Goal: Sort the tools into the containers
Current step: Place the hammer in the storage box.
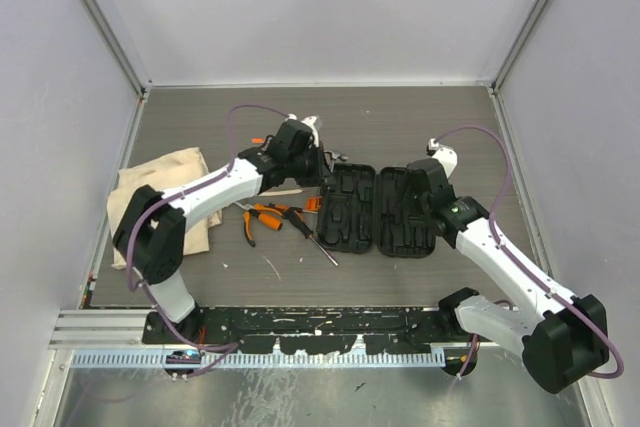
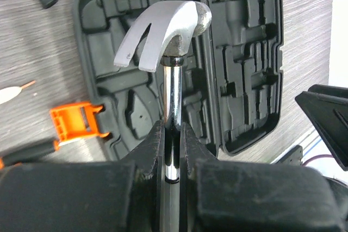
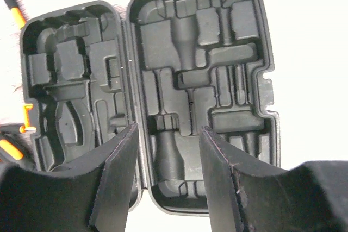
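While the tool case lies open and flat on the table, both its halves with the moulded slots facing up, the left gripper is closed tightly on the hammer; the fingers pinch the shiny steel shaft well below the head, and the head stands out beyond the fingertips; in the left wrist view this head hangs over the half of the case that carries the orange latch, with the claw turned toward the latch side and the striking face toward the hinge; whether the hammer touches the case I cannot tell. Over the other half of the case, close beside the hinge, the right gripper hovers with its jaws quite far apart and nothing between them; only empty slots show in the gap. On the latch side of the case, near it, the pliers and a screwdriver lie on the table; a pale stick lies there too; the cloth bag rests further out on the same side, well apart from the case.
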